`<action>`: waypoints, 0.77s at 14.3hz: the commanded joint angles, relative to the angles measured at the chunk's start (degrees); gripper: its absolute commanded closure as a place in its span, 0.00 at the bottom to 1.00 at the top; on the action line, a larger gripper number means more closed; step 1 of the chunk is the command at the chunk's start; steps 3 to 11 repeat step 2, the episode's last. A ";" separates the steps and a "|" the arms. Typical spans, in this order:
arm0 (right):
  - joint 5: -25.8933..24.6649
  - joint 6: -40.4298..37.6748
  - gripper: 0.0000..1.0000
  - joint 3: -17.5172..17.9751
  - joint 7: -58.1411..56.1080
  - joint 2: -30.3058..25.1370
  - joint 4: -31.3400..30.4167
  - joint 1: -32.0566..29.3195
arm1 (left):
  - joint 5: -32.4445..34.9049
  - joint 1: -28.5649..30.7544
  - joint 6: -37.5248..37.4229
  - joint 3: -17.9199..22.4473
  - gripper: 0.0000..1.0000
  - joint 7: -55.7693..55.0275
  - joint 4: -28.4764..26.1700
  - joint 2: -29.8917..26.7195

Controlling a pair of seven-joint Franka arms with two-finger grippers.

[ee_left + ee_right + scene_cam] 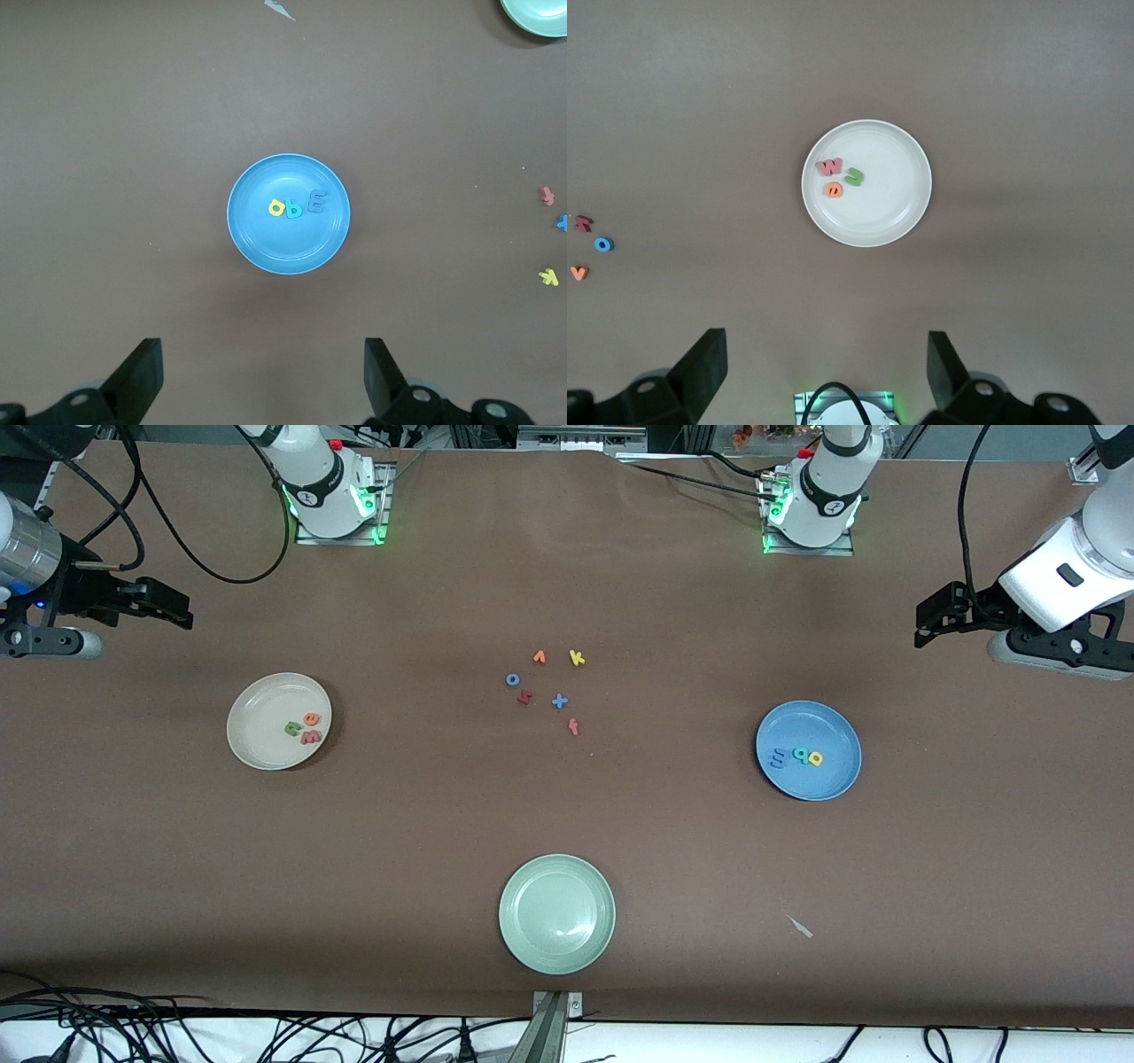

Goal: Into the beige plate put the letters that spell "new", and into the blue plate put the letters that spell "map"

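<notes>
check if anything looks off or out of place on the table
One oddity: a small pale scrap lies on the table, nearer the front camera than the blue plate. It is no foam letter.

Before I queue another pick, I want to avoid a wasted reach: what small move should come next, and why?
Probably moving one gripper over a loose letter in the middle of the table. The beige plate already holds the n, e and w, and the blue plate holds the m, a and p. The left gripper and right gripper are open and empty, but the sorting looks unfinished.
</notes>
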 commanded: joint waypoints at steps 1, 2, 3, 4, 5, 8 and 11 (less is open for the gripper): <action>-0.04 1.27 0.00 0.98 -0.79 -0.30 -0.31 -0.98 | -0.75 0.14 -1.40 -0.33 0.00 0.22 1.91 0.78; 0.05 1.36 0.00 0.98 -0.79 -0.30 -0.31 -0.98 | -0.75 0.14 -1.40 -0.33 0.00 0.22 1.82 0.78; 0.05 1.36 0.00 0.98 -0.79 -0.30 -0.31 -0.98 | -0.75 0.14 -1.40 -0.33 0.00 0.22 1.82 0.78; 0.05 1.36 0.00 0.98 -0.79 -0.30 -0.31 -0.98 | -0.75 0.14 -1.40 -0.33 0.00 0.22 1.82 0.78; 0.05 1.36 0.00 0.98 -0.79 -0.30 -0.31 -0.98 | -0.75 0.14 -1.40 -0.33 0.00 0.22 1.82 0.78; 0.05 1.36 0.00 0.98 -0.79 -0.30 -0.31 -0.98 | -0.75 0.14 -1.40 -0.33 0.00 0.22 1.82 0.78; 0.05 1.36 0.00 0.98 -0.79 -0.30 -0.31 -0.98 | -0.75 0.14 -1.40 -0.33 0.00 0.22 1.82 0.78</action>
